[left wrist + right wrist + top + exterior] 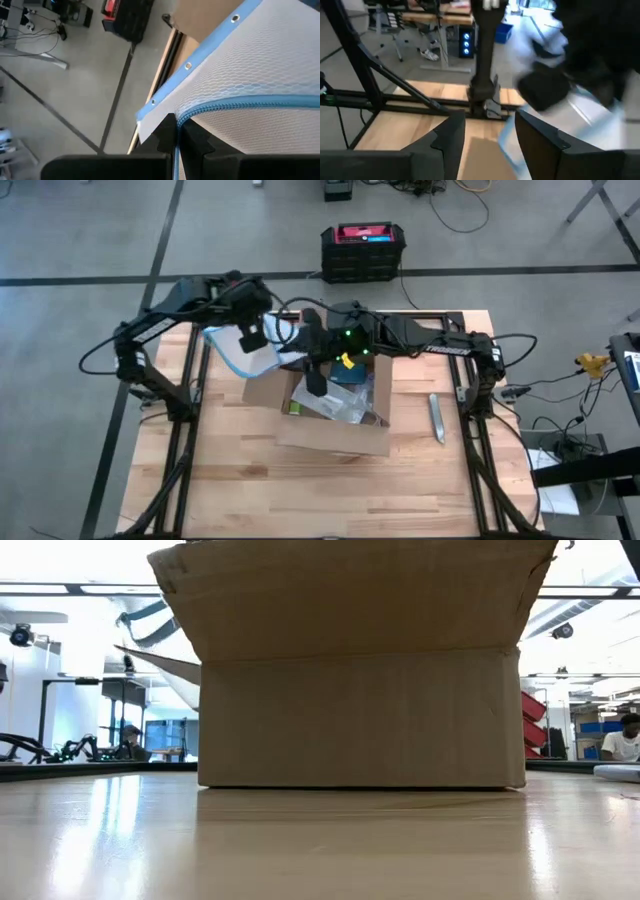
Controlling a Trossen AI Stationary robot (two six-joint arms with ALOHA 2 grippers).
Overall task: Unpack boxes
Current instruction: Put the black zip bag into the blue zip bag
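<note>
So, operator, start at the near edge of the bench (250,500): nothing sits on that stretch, and your one cardboard box (335,415) stands just past it, about mid-bench. Its four flaps are folded out, which looks deliberate, leaving the mouth free for reaching in. From table height you see only its plain near wall and the flap above it. Inside you can make out crinkled clear wrapping and a dark blue item (350,372); I cannot count the contents more closely.

Off to the box's right, near the bench's right edge, one slim silver packet (437,418) lies alone, probably already unpacked.

Next, your right gripper (315,383) hangs over the box's far half, fingers apart with nothing between them, seemingly lined up for a pick.

Farther back, at the far left corner, your left gripper (175,145) is clamped on the zip edge of one blue-edged mesh bag (243,350), holding it up clear of the box.

Beyond the bench, one black crate (363,252) rests on the floor.
</note>
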